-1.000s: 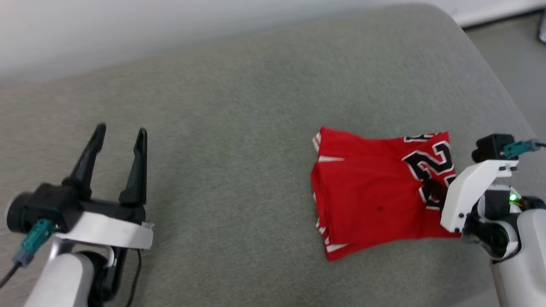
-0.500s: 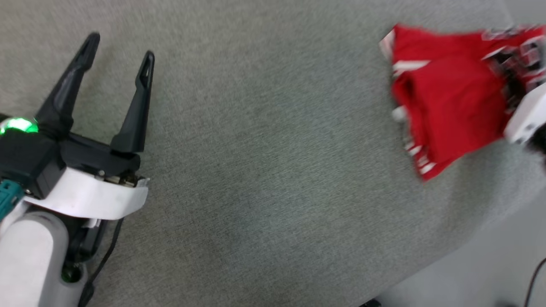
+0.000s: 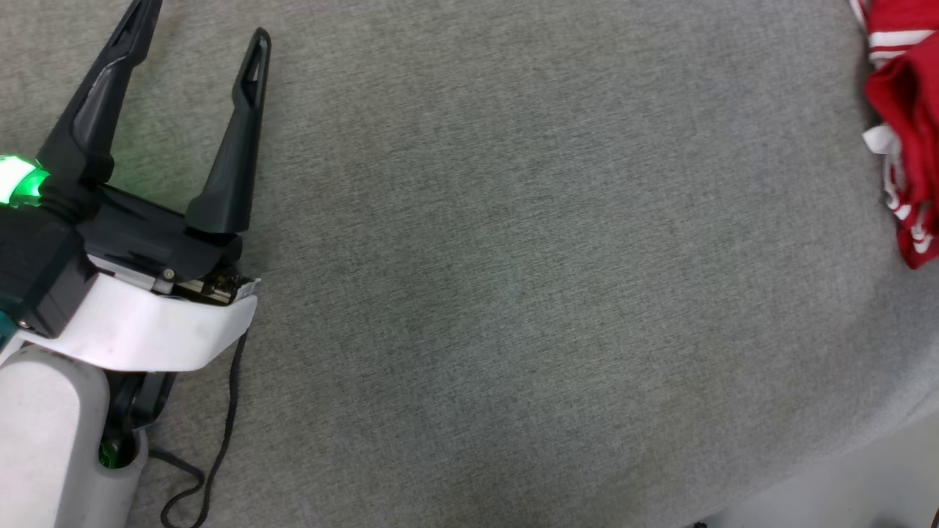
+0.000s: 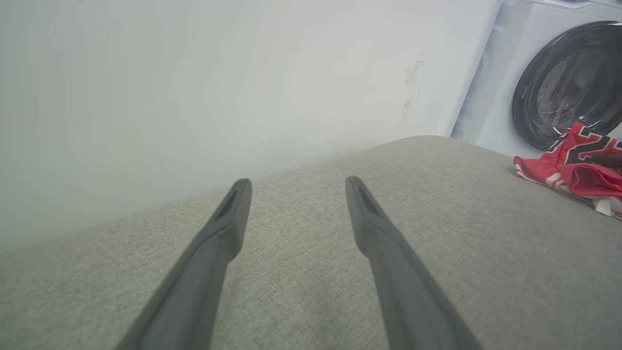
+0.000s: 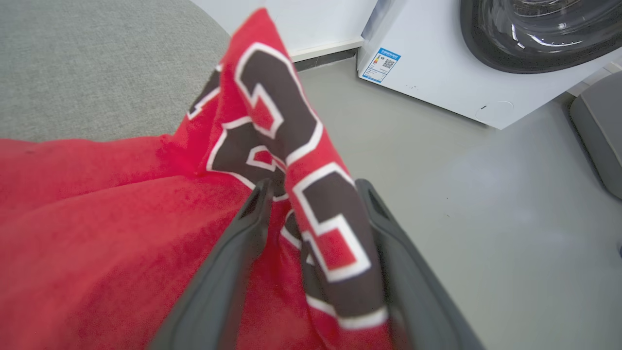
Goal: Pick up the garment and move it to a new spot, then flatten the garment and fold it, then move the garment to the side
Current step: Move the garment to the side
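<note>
The garment [image 3: 906,147], a red jersey with white striped trim, lies bunched at the right edge of the head view on the grey cushion [image 3: 513,257]. In the right wrist view a raised fold of the garment [image 5: 272,107], bearing black white-outlined numbers, stands between the fingers of my right gripper [image 5: 313,189]. Those fingers are spread wide apart and open. My left gripper [image 3: 204,20] hovers open over bare cushion far to the left, with nothing between its fingers [image 4: 228,228]. From the left wrist the garment [image 4: 573,165] shows far off to the right.
A white washing machine [image 5: 437,58] with a dark round door [image 4: 568,82] stands beyond the cushion's end. Pale floor [image 5: 437,170] lies past the cushion's rounded edge [image 3: 843,455]. A white wall [image 4: 194,73] runs behind. A black cable [image 3: 220,440] hangs by my left arm.
The head camera has swung down and to the left, so the jersey has slid to the picture's right edge. My left gripper stays open.
</note>
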Motion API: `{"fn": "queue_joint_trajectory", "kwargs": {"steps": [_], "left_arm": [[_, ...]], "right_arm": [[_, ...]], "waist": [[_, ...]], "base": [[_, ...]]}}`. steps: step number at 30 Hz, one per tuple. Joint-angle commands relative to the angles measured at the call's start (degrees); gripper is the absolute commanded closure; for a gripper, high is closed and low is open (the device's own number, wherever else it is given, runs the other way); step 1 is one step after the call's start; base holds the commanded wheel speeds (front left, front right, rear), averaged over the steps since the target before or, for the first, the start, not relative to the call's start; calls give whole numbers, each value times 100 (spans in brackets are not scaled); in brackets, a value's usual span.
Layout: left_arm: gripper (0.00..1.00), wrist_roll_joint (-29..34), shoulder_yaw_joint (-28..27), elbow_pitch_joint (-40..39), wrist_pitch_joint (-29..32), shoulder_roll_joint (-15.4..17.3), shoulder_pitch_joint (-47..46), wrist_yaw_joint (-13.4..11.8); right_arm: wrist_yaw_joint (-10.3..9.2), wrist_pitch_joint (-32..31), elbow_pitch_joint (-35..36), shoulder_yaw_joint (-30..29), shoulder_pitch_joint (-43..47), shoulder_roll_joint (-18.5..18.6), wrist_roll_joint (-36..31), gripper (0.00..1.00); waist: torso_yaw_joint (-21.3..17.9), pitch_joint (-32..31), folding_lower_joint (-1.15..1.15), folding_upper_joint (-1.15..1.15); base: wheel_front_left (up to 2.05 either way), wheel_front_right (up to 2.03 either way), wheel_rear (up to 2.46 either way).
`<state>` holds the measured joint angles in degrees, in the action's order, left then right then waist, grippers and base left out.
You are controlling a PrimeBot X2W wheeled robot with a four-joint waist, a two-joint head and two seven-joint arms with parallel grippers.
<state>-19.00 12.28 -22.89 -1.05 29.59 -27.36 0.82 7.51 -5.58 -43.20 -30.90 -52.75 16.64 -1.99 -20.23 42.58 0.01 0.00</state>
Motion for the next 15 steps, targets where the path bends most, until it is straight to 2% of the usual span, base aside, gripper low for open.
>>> {"fn": "queue_joint_trajectory", "kwargs": {"steps": [1,4,7,15], "left_arm": [[0,0,17,25,-44,-32,-36,-13],[0,-15,27,129,-126,-58,65,-36],[0,-54,41,281,-249,-119,196,-75],[0,-237,146,834,-662,-439,675,-177]], "right_arm": [[-4,153,-38,-176,-71,-17,-199,0],[-4,402,-102,-423,-52,-48,-508,0],[-4,619,-191,-410,75,11,-723,0],[-4,989,-260,89,721,205,-821,0]], "waist": [[43,-24,-1,0],[35,-174,-1,0],[25,-433,-1,0],[161,-1384,-1,0]], "base": [[0,0,0],[0,0,0],[0,0,0],[0,0,0]]}}
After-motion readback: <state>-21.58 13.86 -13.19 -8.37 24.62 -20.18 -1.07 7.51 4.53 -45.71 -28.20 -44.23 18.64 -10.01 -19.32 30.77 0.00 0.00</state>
